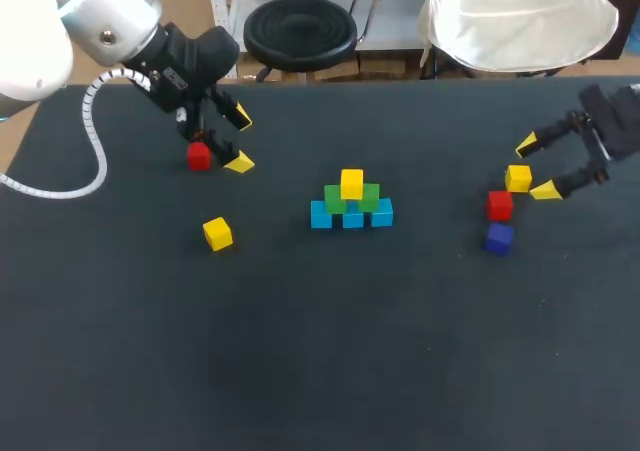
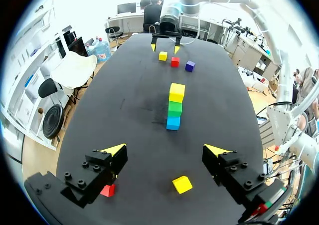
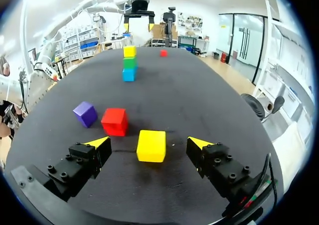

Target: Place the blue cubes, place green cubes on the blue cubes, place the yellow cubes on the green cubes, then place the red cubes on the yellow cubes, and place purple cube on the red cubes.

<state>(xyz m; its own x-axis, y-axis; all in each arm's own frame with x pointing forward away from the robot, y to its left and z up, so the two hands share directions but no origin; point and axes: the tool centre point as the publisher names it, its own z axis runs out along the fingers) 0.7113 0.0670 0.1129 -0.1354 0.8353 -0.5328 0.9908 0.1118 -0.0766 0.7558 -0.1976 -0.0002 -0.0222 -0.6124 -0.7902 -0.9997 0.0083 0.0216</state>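
Observation:
Mid-table stands a pyramid (image 1: 351,201): three blue cubes at the bottom, two green cubes on them, one yellow cube on top. My left gripper (image 1: 240,141) is open, with a red cube (image 1: 199,156) just beside its fingers and a loose yellow cube (image 1: 217,233) nearer the front. In the left wrist view the red cube (image 2: 106,190) lies under one finger, outside the jaws. My right gripper (image 3: 148,143) is open around a second yellow cube (image 3: 151,145), its fingers not touching it. A red cube (image 3: 114,121) and a purple cube (image 3: 85,113) lie just beyond it.
The table (image 1: 300,351) is a dark mat. Its back edge runs close behind both arms. My left arm's white hose (image 1: 95,151) loops over the table's left side.

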